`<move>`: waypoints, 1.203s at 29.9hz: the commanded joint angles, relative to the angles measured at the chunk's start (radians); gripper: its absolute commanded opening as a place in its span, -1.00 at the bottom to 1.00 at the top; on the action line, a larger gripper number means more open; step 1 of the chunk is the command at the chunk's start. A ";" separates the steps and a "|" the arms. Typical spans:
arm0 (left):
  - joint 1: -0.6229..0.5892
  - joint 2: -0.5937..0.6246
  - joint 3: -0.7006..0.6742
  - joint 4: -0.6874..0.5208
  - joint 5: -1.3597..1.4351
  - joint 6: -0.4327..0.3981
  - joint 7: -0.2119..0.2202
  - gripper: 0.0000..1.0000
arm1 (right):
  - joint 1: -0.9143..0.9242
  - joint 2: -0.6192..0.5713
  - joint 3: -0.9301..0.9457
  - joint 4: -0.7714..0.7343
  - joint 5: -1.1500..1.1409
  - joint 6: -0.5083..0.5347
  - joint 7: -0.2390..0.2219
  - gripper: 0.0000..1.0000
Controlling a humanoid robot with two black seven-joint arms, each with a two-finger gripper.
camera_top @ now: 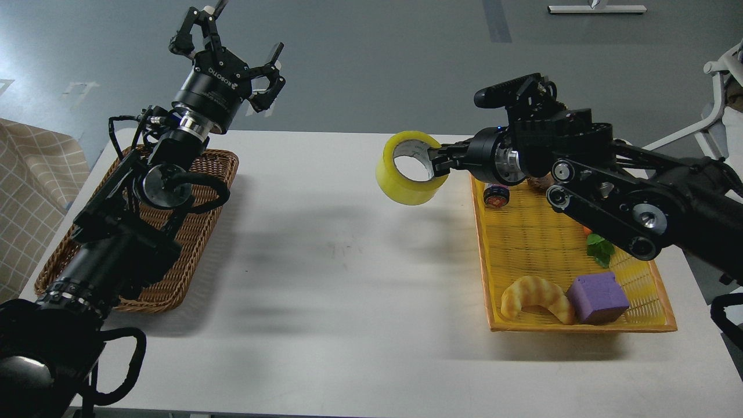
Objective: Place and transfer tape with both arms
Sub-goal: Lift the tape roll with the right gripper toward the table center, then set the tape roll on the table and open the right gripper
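Note:
The yellow roll of tape (406, 177) hangs in the air above the white table (348, 261), just left of the yellow basket (650, 290). My right gripper (434, 164) is shut on the tape's right wall, one finger inside the core. My right arm reaches in from the right across the basket's far half. My left gripper (232, 40) is open and empty, raised high above the far end of the brown wicker basket (200, 226) at the left.
The yellow basket holds a croissant (535, 296), a purple block (598, 297), a small can (496, 196) and green leaves of a carrot (599, 249), partly hidden by my right arm. A checked cloth (29, 191) lies at the far left edge.

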 commanded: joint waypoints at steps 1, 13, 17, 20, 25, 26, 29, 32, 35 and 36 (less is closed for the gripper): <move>-0.001 0.002 -0.001 0.000 0.000 0.000 -0.001 0.96 | 0.002 0.068 -0.045 -0.037 -0.001 0.000 0.000 -0.88; 0.000 -0.007 -0.002 0.000 0.002 0.000 -0.004 0.96 | -0.015 0.203 -0.099 -0.129 -0.006 0.000 0.000 -0.88; 0.000 -0.010 -0.002 -0.002 0.002 0.000 -0.006 0.96 | -0.016 0.234 -0.121 -0.152 -0.010 0.000 0.000 -0.88; 0.000 -0.009 -0.002 -0.002 0.002 0.000 -0.006 0.96 | -0.022 0.246 -0.146 -0.161 -0.010 0.000 0.000 -0.87; 0.002 -0.010 0.000 -0.002 0.000 0.000 -0.004 0.96 | -0.033 0.253 -0.148 -0.163 -0.010 0.000 0.000 -0.83; 0.002 -0.010 0.000 -0.002 0.002 0.000 -0.006 0.96 | -0.033 0.253 -0.148 -0.164 -0.012 0.000 0.000 -0.82; 0.002 -0.010 0.000 -0.002 0.002 0.000 -0.006 0.96 | -0.033 0.253 -0.148 -0.165 -0.012 0.000 0.000 -0.79; 0.000 -0.007 0.000 -0.002 0.000 0.000 -0.004 0.96 | -0.036 0.253 -0.151 -0.171 -0.012 0.000 0.000 -0.79; 0.000 -0.009 0.000 -0.002 0.000 0.000 -0.004 0.96 | -0.038 0.256 -0.160 -0.189 -0.012 0.000 0.000 -0.79; 0.000 -0.009 0.000 -0.002 0.000 0.000 -0.004 0.96 | -0.038 0.256 -0.160 -0.189 -0.012 0.000 0.000 -0.79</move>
